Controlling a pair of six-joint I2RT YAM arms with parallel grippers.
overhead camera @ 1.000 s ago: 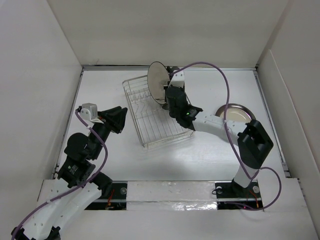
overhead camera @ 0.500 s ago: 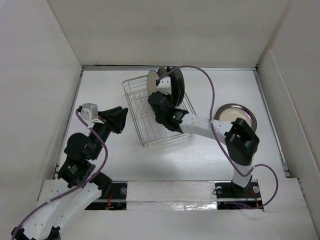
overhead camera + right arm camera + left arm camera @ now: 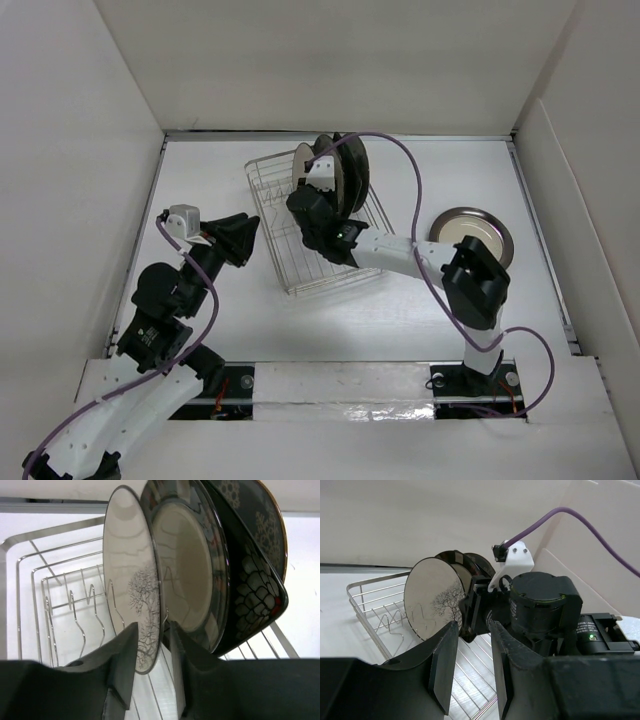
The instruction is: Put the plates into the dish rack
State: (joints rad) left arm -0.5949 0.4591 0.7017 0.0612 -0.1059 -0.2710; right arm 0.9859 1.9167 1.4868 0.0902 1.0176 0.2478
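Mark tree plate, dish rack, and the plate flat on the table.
tree plate (image 3: 131, 575), right wrist view, cream face above the print.
dish rack (image 3: 312, 270), top external view, bare wire floor.
flat plate (image 3: 470, 230), top external view, cream centre.

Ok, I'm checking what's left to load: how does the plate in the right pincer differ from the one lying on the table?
The tree plate stands on edge in the rack, gripped by the right pincer. The table plate lies flat outside the rack, untouched. The tree plate shows a bare-tree drawing, while the table plate's centre looks plain from above. Both are round and pale with dark rims.
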